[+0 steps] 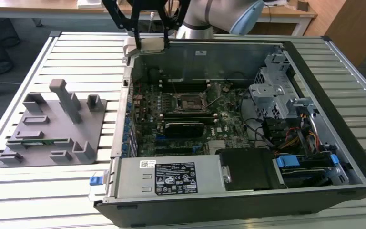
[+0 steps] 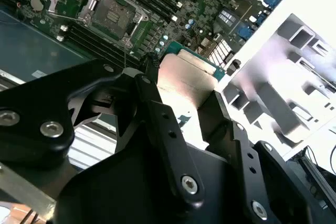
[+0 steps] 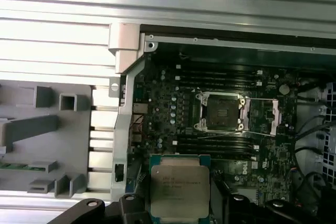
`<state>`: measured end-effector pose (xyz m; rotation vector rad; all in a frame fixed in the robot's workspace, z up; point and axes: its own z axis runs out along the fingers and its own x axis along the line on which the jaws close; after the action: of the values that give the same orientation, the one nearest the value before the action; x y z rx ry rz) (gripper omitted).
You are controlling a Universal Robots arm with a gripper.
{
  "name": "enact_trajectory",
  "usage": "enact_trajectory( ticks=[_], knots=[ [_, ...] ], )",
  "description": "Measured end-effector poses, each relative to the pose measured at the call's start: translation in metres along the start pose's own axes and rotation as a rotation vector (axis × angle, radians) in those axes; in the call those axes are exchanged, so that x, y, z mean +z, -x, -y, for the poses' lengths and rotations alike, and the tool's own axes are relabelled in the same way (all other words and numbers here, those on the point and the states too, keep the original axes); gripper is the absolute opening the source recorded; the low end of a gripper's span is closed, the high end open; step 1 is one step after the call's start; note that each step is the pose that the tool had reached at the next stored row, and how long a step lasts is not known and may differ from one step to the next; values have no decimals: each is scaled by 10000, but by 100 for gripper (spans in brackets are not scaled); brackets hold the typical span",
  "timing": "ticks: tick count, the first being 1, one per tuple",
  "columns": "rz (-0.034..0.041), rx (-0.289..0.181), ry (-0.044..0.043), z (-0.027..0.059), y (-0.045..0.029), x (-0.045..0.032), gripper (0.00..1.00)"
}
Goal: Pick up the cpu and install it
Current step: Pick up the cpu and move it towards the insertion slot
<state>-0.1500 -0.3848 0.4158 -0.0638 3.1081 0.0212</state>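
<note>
**Gripper with the cpu above the open case.** The gripper (image 1: 150, 39) is shown closed on the cpu (image 1: 152, 45), which is clamped by two opposite edges between the black fingers (image 2: 163, 129). In the exterior view the cpu is held in the air over the far corner of the open computer case (image 1: 247, 202), toward the exterior view's left, and is raised clear of the motherboard (image 1: 170, 112). In the first wrist view its pale metal top is turned toward the camera and is bordered by a narrow green edge. The socket (image 3: 220, 111) is seen near the middle of the motherboard, well apart from the cpu. Its dark centre is exposed, and its hinged metal plate (image 3: 266, 116) is folded open beside it. A grey plastic fixture (image 1: 49, 129) is set on the slatted table (image 1: 36, 195) just beside the case, on the exterior view's left. A green memory stick (image 1: 46, 141) is lodged in one of its slots.
</note>
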Motion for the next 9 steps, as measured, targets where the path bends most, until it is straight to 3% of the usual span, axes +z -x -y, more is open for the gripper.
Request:
enact_trajectory(
  ticks=[9],
  knots=[
    [0, 1, 0, -4, -104, -2, 54]
  ],
)
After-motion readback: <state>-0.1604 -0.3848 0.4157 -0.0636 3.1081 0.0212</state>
